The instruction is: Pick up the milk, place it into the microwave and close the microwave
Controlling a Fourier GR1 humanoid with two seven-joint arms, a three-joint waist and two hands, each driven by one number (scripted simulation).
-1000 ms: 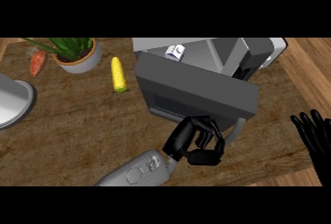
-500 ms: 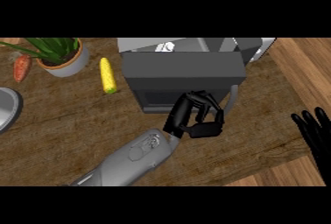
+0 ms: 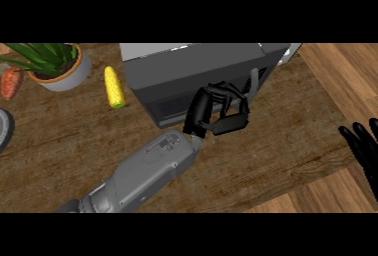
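The left robot hand (image 3: 220, 112) is at the front of the microwave (image 3: 199, 75), its fingers curled and resting against the dark door face near the door's right edge. Nothing shows inside that curl, so the left robot hand holds no object; it looks more like a push on the door than a grasp. The grey forearm runs up from the lower left, so its long axis points diagonally toward the microwave's front right corner.

The door appears nearly or fully shut against the microwave body. The milk is not visible anywhere in the head view; judging from the shut door and the task, it probably sits inside the microwave, though that cannot be confirmed.

The relation that matters now is hand to door: the microwave lies directly ahead of the left robot hand, touching it, so any last closing push goes straight forward.

The right robot hand (image 3: 363, 145) rests open at the right edge, fingers up, well apart from the microwave, off the wooden counter (image 3: 66, 145).
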